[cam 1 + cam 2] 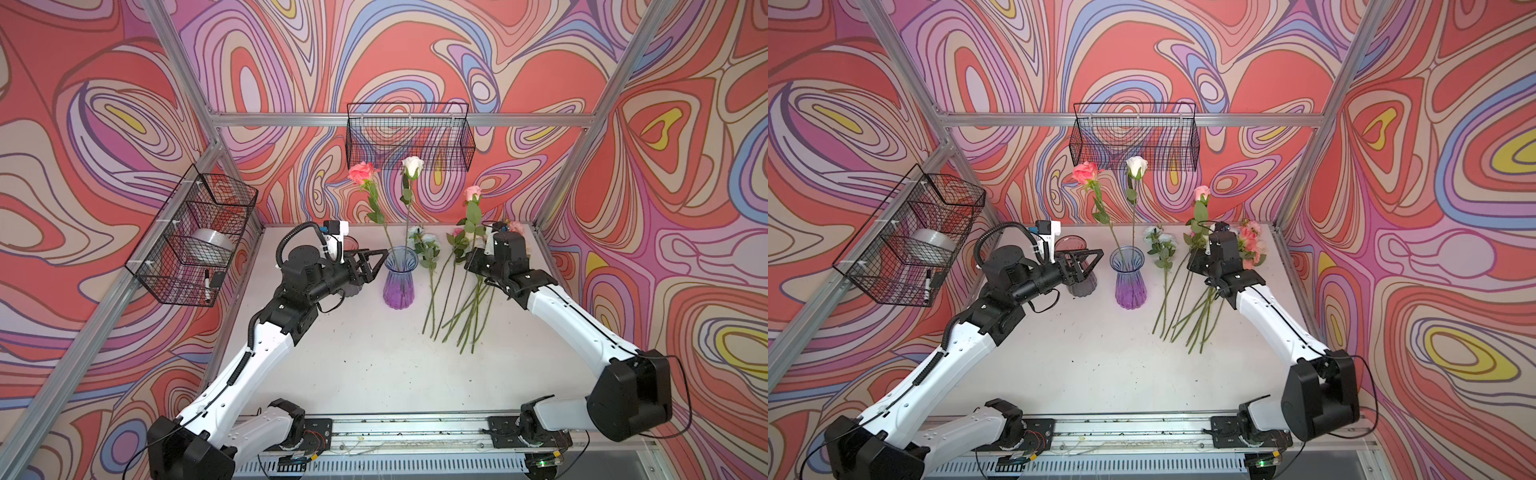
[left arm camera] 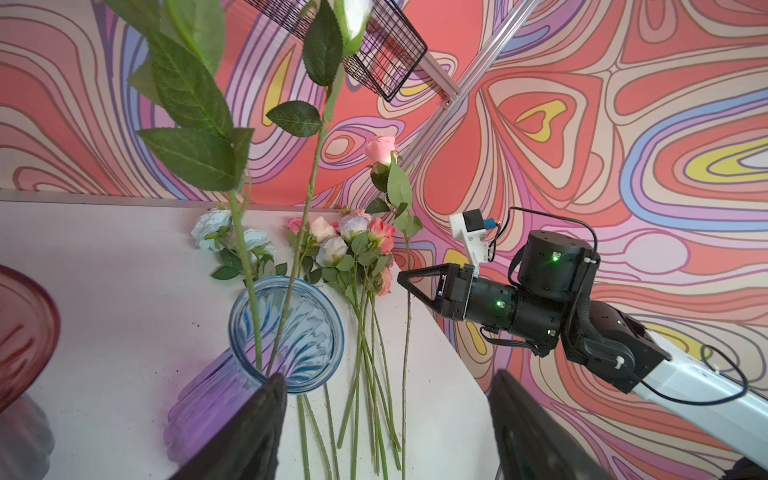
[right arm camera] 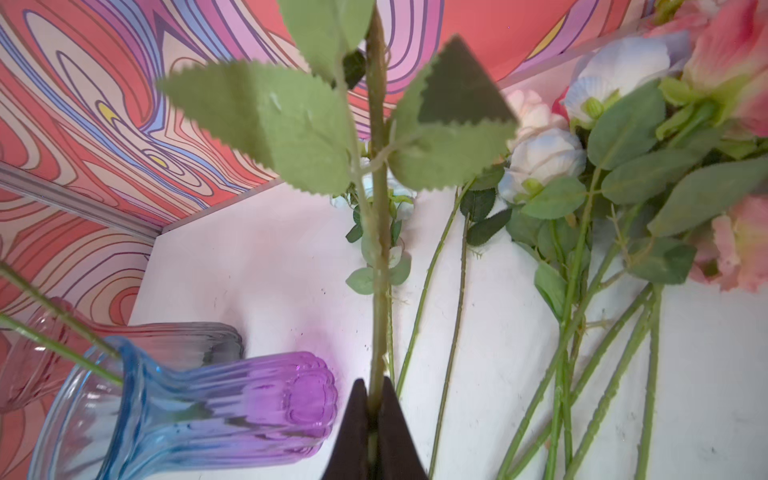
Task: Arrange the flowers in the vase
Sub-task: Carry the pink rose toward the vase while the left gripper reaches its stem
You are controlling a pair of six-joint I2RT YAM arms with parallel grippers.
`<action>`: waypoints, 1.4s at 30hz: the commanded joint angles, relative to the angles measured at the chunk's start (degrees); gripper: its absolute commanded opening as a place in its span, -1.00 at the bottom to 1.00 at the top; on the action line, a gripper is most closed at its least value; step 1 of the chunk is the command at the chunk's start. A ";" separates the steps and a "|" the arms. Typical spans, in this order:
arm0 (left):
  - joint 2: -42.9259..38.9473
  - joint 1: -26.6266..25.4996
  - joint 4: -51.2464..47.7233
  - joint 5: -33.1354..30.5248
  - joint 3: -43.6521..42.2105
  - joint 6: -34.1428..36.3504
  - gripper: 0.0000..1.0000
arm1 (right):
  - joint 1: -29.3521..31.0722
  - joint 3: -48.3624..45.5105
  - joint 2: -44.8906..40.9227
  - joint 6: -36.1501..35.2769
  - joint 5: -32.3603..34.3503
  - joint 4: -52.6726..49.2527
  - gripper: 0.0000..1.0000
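Grip first: our right gripper [image 3: 376,388] is clamped tight on the green stem of the held rose [image 1: 473,193], high on the stem, with most of its length below and leaves above the jaws. We carry this rose nearly upright, pink head up and cut end down. It hangs over the loose flowers [image 1: 457,299], to the right of the vase [image 1: 400,278] and apart from it. Whether its cut end has cleared the table [image 1: 374,365] we cannot tell.

Our left gripper [image 2: 388,378] stands wide open and empty, one finger just beside the vase rim.

We judge the task early. Two stems are in the vase: the pink rose [image 1: 360,172] leaning left and the white rose [image 1: 412,166] close to vertical. A third is in our grip but not yet over the mouth. Most are left: the loose flowers lie flat in a fan just right of the vase, heads toward the back wall and cut ends toward us, stems crossing. A red vase [image 2: 25,328] sits behind our left gripper, with no stems that we can see
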 commanded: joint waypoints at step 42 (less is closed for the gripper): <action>8.13 -18.64 -8.30 6.76 6.42 11.97 -0.04 | 21.55 -9.99 -16.53 4.14 -7.78 26.91 -1.00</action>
